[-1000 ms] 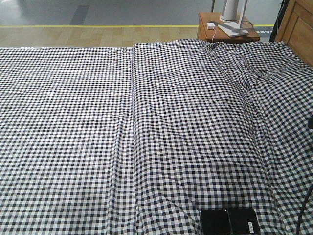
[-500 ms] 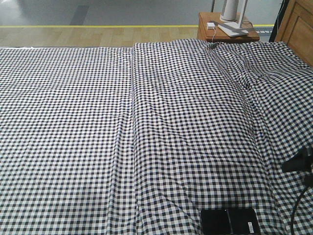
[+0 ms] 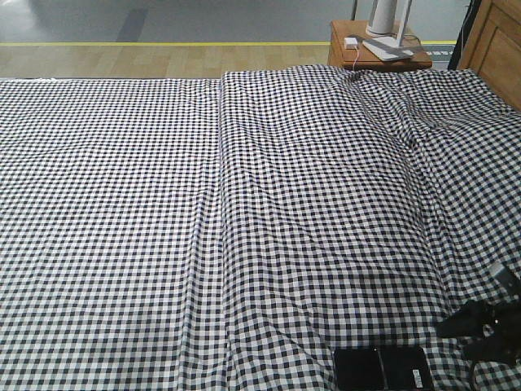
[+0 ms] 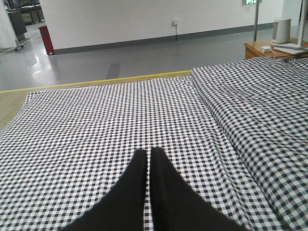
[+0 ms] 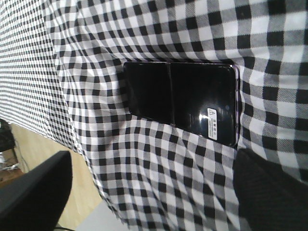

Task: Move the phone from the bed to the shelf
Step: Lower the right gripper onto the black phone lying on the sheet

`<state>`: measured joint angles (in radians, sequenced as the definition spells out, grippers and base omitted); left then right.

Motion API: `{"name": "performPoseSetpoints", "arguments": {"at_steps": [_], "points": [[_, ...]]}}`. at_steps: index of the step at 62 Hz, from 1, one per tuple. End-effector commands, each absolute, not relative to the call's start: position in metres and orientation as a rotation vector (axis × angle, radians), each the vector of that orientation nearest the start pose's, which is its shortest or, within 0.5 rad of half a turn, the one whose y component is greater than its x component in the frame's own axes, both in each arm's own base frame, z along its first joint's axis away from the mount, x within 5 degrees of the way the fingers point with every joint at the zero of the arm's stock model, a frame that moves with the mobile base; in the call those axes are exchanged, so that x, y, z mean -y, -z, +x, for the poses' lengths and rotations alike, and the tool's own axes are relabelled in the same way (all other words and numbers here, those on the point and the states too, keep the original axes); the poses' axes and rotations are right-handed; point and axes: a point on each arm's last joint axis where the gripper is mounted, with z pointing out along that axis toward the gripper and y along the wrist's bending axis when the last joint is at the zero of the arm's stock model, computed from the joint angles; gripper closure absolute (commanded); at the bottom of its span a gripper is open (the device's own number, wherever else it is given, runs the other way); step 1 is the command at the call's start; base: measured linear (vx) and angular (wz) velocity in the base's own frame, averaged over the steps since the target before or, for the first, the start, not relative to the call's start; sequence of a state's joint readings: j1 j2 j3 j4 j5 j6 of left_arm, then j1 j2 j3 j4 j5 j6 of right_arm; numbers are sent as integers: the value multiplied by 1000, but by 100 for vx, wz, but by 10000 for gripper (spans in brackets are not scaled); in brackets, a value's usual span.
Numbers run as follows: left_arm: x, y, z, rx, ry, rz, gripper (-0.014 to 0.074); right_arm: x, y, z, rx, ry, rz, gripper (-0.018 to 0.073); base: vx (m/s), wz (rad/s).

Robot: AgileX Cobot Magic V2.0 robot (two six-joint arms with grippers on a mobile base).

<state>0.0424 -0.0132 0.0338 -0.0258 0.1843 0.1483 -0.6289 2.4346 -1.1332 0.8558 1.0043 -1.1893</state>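
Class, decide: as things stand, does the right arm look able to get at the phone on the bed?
Probably yes. The right gripper hangs open close beside the phone, which lies flat and uncovered on the bed near its edge. Nothing stands between them.

A phone (image 5: 180, 103) lies flat on the bed's (image 5: 120, 33) wrinkled checked sheet. It is glossy black, with a crease across its middle and a white sticker (image 5: 212, 122) near one end. The right end effector (image 5: 154, 156) has its dark fingers (image 5: 33, 192) spread wide apart, clear of the phone. Pale wood floor (image 5: 29, 142) shows beyond the bed's edge.
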Motion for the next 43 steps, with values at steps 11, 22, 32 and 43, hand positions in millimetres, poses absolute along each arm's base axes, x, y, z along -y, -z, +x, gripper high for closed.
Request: {"name": "performPoseSetpoints", "arguments": {"at_steps": [11, 22, 32, 43], "points": [[-2, -200, 55, -1581, -112, 58, 595, 135, 30, 293, -2751, -1264, 190, -66, 0, 0], [-2, -200, 55, -1581, -112, 58, 595, 138, 47, 298, -2737, -1308, 204, -60, 0, 0], [-2, -200, 55, -1581, -112, 58, 595, 143, 53, 308, -2716, -1344, 213, -52, 0, 0], [-2, -200, 55, -1581, -112, 58, 595, 144, 58, 311, -2705, -1365, 210, -48, 0, 0]]}}
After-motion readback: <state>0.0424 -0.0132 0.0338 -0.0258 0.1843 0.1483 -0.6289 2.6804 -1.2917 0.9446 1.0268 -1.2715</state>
